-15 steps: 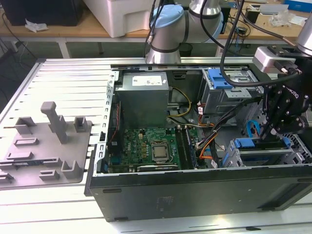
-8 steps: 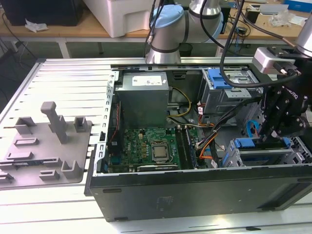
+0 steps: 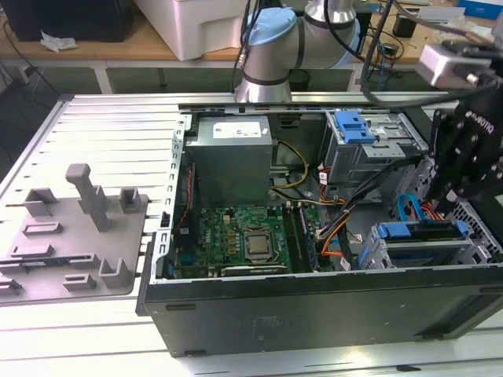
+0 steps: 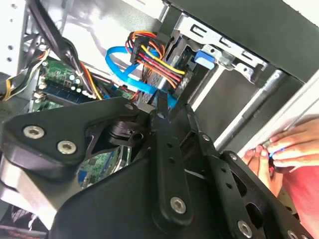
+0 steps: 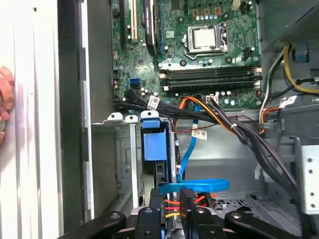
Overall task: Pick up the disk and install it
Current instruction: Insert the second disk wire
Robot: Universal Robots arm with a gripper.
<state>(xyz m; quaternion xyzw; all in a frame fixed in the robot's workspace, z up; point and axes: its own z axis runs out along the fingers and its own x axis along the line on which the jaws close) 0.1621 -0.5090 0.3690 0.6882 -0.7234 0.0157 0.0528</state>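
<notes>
Over the drive bays at the exterior view's right, the black gripper [image 3: 442, 203] hung inside the open computer case [image 3: 314, 302], its tip down among the bundle of cables [image 3: 409, 210] there. It was partly open; the cables crowded round it in both wrist views, and nothing looked clearly held.

Just beneath it, at the near right of the case, lay the disk [image 3: 420, 231], as far as I could judge: a flat silver slab with a blue plastic frame along its edge, sitting in the metal cage [image 3: 376, 255] rather than loose on the bench. How fully it was seated I could not make out.

I would have called it stiff and dense for its size, with slick metal faces that offer little purchase, and easily harmed by a knock or a drop. The blue frame looked the sensible place to take hold, pinched across the two long edges, away from the connector end and the label.

Farther off, the green circuit board [image 3: 236, 236] covered the floor of the case, with the grey power box [image 3: 232, 165] at the far side. A person's hands held a small object, clear of the case.
</notes>
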